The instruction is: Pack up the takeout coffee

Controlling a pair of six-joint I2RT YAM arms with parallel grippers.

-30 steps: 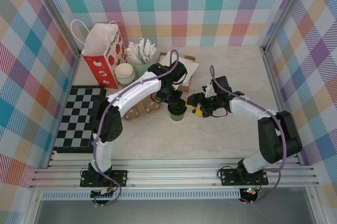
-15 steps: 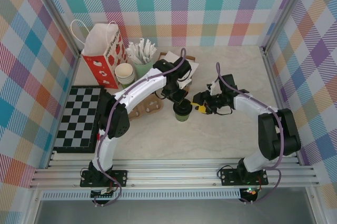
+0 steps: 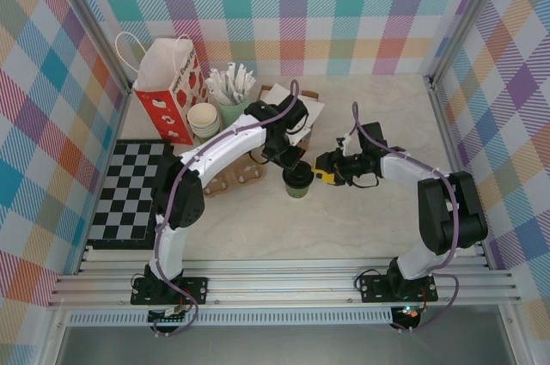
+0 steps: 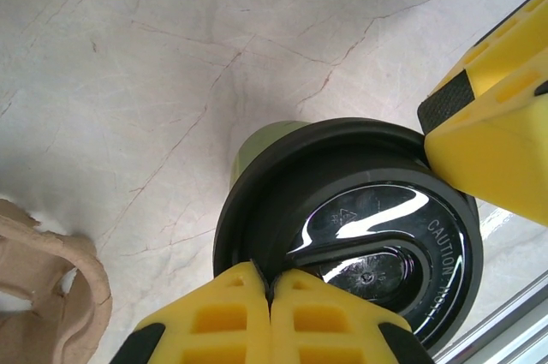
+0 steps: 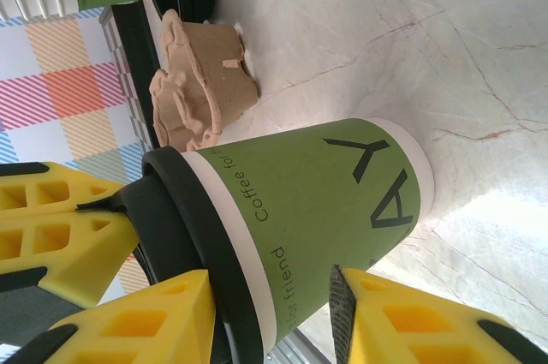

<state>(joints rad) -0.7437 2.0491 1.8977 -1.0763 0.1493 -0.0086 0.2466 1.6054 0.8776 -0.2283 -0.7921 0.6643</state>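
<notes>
Packing barely begun, judging by the layout. Small green paper cup with round black plastic lid (image 3: 298, 181): stood upright near the middle of the pale marbled bench (image 3: 369, 236), just beside the brown moulded-pulp cup carrier (image 3: 236, 174) and well apart from the red-and-white paper carrier bag (image 3: 168, 90) at the back left. Carried its lid fully seated, so capping seemingly done. Rested with its base on the bench, not lifted.

Left hand (image 4: 270, 283): pressed together, fingertips meeting over the edge of the lid. Pinched the raised edge of the lid.

Right hand (image 5: 274, 295): straddled the cup from the side, one yellow finger (image 5: 411, 330) against the paper wall, the other at the lid's rim. Still part open, not closed on the cup.

Left to do, by this reading: close the right hand on the cup, clear the left hand off the lid, carry the cup across and set it down upright. Destination, carrier or bag, not clear from these views.
</notes>
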